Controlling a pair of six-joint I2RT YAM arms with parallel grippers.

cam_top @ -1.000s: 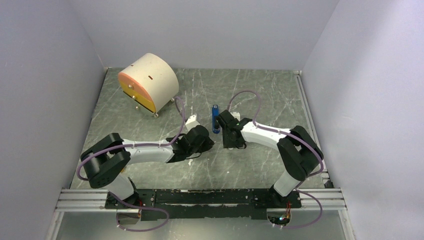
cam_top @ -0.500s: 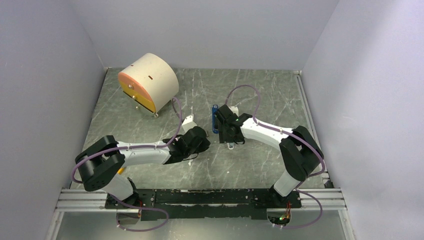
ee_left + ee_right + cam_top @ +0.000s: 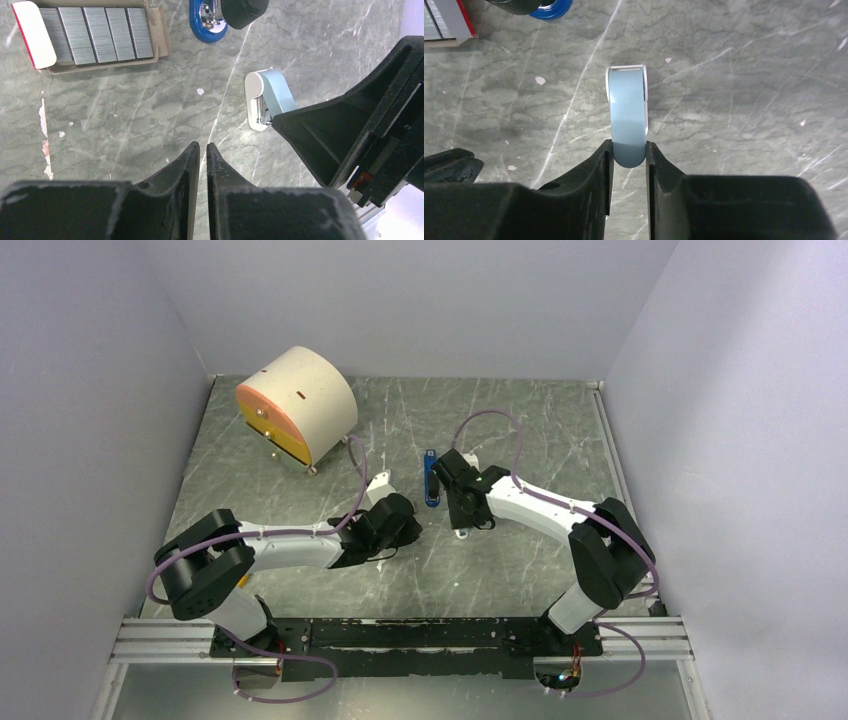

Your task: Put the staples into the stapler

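Right gripper (image 3: 626, 150) is clamped on the near end of the light-blue piece (image 3: 626, 107). Left gripper (image 3: 202, 150) is closed to a slit, holding nothing. Left wrist view: staples (image 3: 95, 35) in their open box (image 3: 161, 42) at 11 o'clock, stapler (image 3: 207, 27) at 12

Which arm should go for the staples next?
Left. The left tool is shut on nothing, and the staples lie in their open box just ahead in its wrist view. The right tool is clamped on the light-blue piece.

Left end effector (image 3: 203, 146) pinched together, empty; right end effector (image 3: 626, 143) clamped tight.
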